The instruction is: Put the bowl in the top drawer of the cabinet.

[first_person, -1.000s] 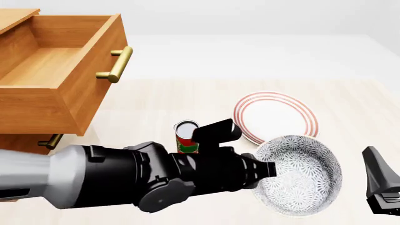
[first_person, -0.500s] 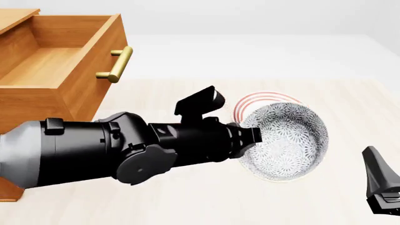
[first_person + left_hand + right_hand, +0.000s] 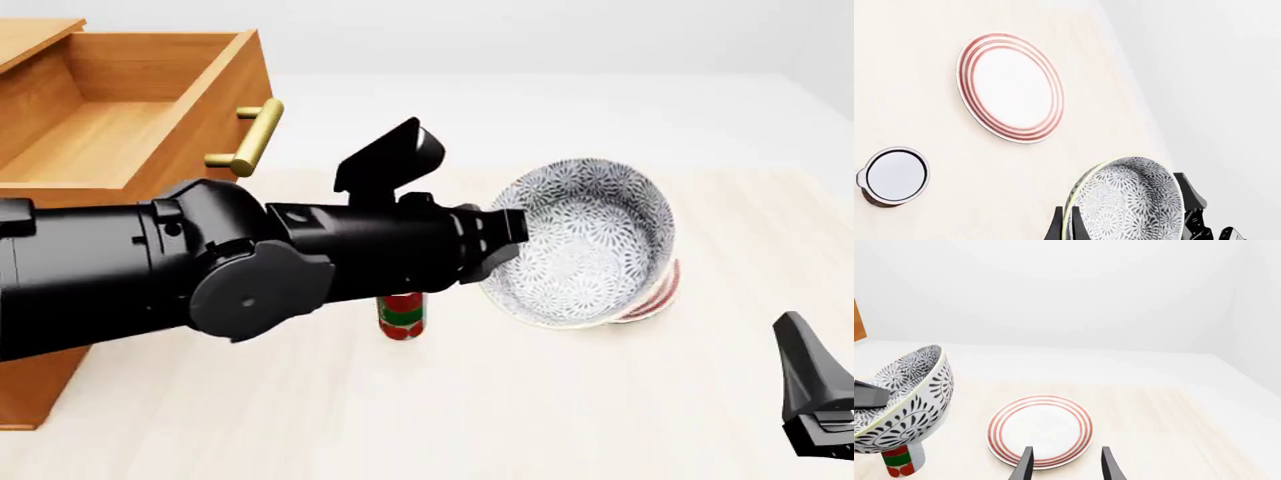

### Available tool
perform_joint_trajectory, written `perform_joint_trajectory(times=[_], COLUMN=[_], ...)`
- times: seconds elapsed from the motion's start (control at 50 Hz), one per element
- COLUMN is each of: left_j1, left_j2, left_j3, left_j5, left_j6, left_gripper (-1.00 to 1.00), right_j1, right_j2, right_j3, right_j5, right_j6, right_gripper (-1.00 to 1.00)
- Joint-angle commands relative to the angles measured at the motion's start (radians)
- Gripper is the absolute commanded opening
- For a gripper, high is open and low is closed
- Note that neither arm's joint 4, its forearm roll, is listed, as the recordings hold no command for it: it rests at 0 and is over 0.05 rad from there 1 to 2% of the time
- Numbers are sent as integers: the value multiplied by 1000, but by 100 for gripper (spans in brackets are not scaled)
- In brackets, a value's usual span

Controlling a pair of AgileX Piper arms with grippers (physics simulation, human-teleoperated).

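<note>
Up in the air hangs the bowl (image 3: 583,243), tipped on its side so its patterned inside faces the front camera; it is above the table (image 3: 561,400) and in front of the plate (image 3: 657,290), hiding most of it; the left gripper (image 3: 497,250) pinches the bowl's near rim, one finger (image 3: 1057,225) outside the wall and one finger (image 3: 1191,200) inside, so this claw is holding the bowl; the long black left arm (image 3: 227,275) comes in from the left side of the front view; below the arm stands a small red and green can (image 3: 403,317) on the table, close to the bowl but not touching it; the top drawer (image 3: 127,150) is pulled open at the far left, well apart from the bowl, with its brass handle (image 3: 248,137) sticking out toward the middle; it belongs to the cabinet (image 3: 27,330); the right gripper (image 3: 1064,462) is low at the right side, its two fingers spread apart with nothing between them, pointing at the red-ringed plate.
</note>
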Motion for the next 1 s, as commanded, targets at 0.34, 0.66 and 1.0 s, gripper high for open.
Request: perform_joint_trajectory(times=[0.34, 0.66, 1.0], left_j1=[67, 114, 188], left_j2=[-91, -159, -232], left_j3=[-73, -79, -75], left_j5=[111, 154, 199], left_j6=[57, 70, 86], left_gripper=[-100, -100, -100], right_j1=[0, 0, 0], right_j2=[0, 0, 0], right_j3=[0, 0, 0], right_j5=[0, 0, 0], right_j6=[0, 0, 0], right_gripper=[100, 100, 100])
